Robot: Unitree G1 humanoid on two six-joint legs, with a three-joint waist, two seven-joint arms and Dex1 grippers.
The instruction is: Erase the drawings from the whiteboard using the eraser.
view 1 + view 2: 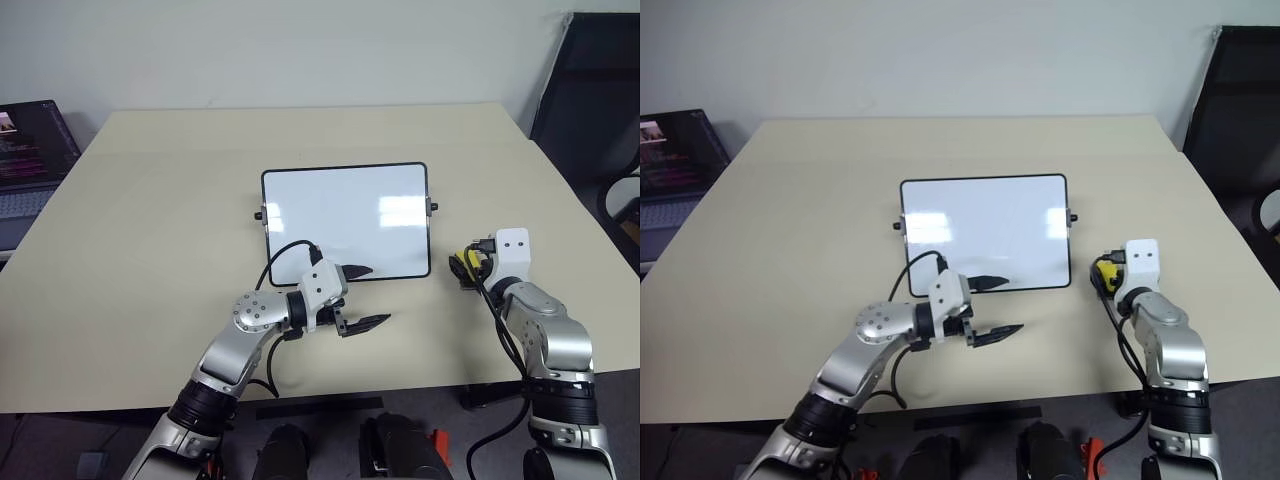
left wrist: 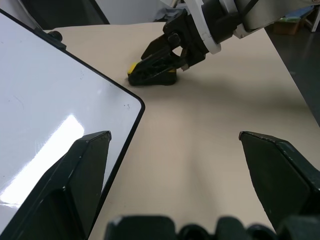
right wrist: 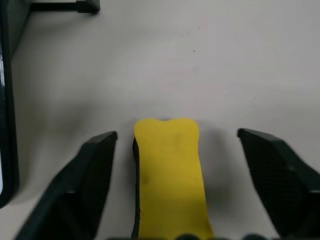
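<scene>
**Two open fingers straddle the eraser**

My right gripper [image 3: 175, 150] stands wide, touching nothing; the eraser [image 3: 169, 175] lies on the table [image 1: 150, 200] between its fingers, long axis along them, just right of the whiteboard [image 1: 345, 220]. My left gripper [image 1: 362, 297] gapes empty over the board's near edge. No writing legible on the board

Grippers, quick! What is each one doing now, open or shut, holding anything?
Left gripper: open, holding nothing, one finger over the whiteboard edge.
Right gripper: open, fingers either side of the yellow eraser lying on the table.
</scene>
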